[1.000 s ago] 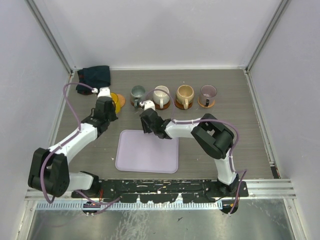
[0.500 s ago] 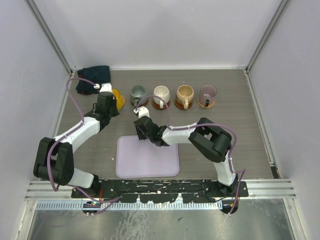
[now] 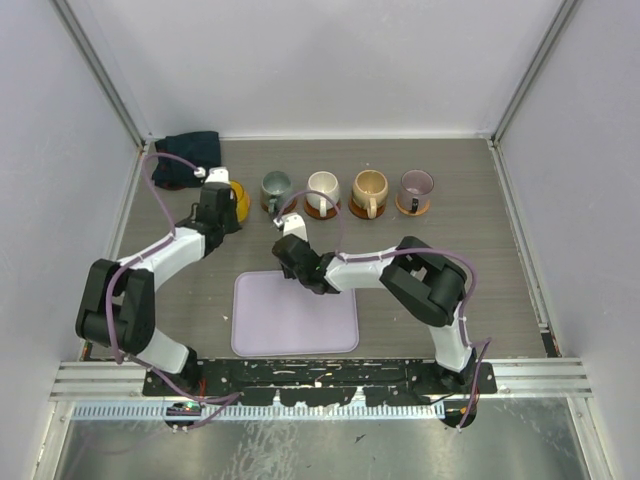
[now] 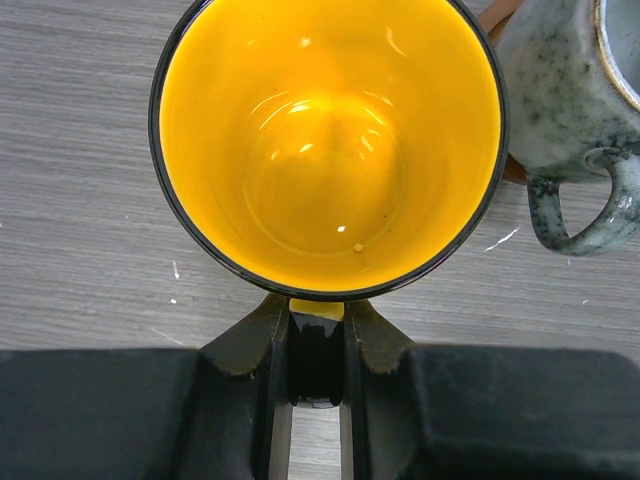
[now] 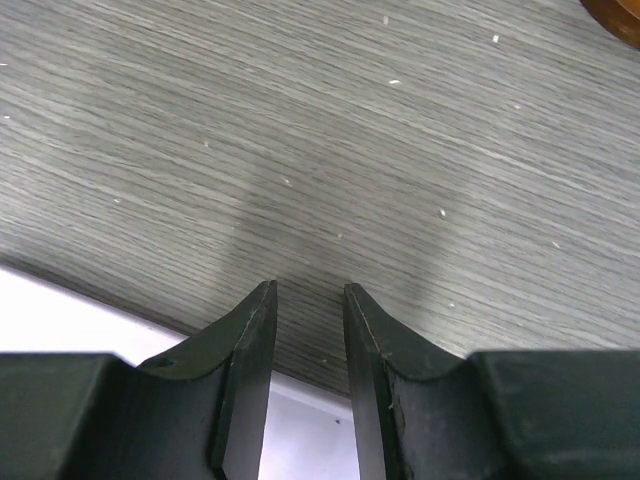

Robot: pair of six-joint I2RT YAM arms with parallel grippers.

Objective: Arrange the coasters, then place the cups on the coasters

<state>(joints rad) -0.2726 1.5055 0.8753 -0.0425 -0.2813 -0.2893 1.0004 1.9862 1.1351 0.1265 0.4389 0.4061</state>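
My left gripper is shut on the handle of the yellow cup at the left end of the cup row. In the left wrist view the yellow cup fills the frame, and the fingers clamp its handle. I cannot see whether a coaster lies under it. The grey-green cup, white cup, tan cup and purple cup each stand on a brown coaster. My right gripper is open and holds nothing, low over the table at the tray's far edge.
A lavender tray lies in front of the arms; its corner shows in the right wrist view. A dark cloth is bunched in the back left corner. Grey walls enclose the table.
The left arm has swung its elbow inward and shifted the yellow cup slightly closer to the grey-green cup. The right gripper dipped toward the tray, then came back a little.
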